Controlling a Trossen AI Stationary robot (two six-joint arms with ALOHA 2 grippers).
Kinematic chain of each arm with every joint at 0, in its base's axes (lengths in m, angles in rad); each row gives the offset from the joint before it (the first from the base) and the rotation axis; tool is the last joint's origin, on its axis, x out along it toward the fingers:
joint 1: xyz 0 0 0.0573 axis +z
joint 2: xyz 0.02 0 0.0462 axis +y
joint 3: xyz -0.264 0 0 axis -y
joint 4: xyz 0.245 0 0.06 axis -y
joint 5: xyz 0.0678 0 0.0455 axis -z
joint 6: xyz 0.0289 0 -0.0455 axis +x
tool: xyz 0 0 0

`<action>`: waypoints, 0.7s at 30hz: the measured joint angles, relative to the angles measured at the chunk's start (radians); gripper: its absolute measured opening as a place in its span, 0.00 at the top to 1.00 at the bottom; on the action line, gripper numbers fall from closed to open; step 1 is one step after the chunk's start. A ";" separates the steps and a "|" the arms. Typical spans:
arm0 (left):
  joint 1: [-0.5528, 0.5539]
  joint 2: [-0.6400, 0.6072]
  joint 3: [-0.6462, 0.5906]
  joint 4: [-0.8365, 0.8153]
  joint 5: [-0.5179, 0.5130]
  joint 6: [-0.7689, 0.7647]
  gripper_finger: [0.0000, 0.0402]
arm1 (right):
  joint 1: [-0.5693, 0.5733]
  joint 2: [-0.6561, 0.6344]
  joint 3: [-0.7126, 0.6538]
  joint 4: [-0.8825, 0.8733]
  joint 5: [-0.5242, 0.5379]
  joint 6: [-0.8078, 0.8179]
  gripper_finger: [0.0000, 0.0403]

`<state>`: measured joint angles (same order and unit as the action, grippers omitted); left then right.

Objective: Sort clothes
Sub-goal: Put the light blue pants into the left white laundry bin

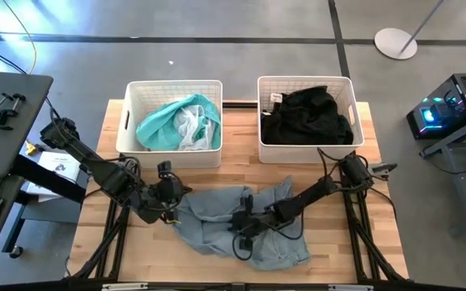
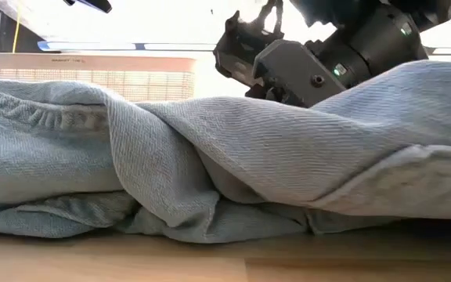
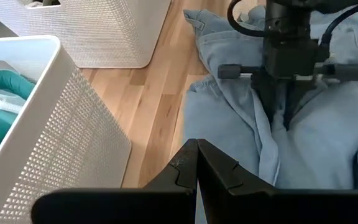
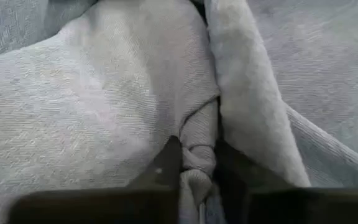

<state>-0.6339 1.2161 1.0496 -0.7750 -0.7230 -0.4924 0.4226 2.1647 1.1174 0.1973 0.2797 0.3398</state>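
My wooden counter (image 1: pixel 136 250) stands on a grey floor (image 1: pixel 217 20) crossed by dark lines. A black desk (image 1: pixel 2 121) sits to my left, a round white stand base (image 1: pixel 396 42) lies beyond, and lit blue electronics (image 1: pixel 435 113) glow right.

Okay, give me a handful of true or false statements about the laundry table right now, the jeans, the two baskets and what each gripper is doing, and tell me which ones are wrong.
1. The denim jeans lie on the wooden table, outside both baskets. True.
2. The left basket holds black clothes. False: it holds a teal garment and a white garment; the black clothes are in the right basket.
3. The right gripper is pinching a fold of the denim. True.
4. The left gripper is open wide over the left basket. False: its fingers are shut, empty, at the jeans' left edge.
5. Both baskets are empty. False: each holds clothes.
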 joint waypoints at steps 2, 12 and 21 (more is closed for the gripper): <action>-0.003 -0.009 0.000 0.002 -0.016 -0.017 1.00 | 0.007 0.000 -0.013 0.023 0.016 0.005 0.93; -0.024 -0.035 0.001 0.171 -0.171 0.041 1.00 | 0.069 -0.291 -0.052 -0.203 0.328 -0.087 0.92; -0.025 0.016 -0.130 0.804 -0.073 0.448 0.95 | 0.042 -0.523 -0.046 -0.083 0.393 -0.241 0.95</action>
<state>-0.6585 1.2317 0.9200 0.0291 -0.7964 -0.0447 0.4644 1.6415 1.0718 0.1147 0.6724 0.0984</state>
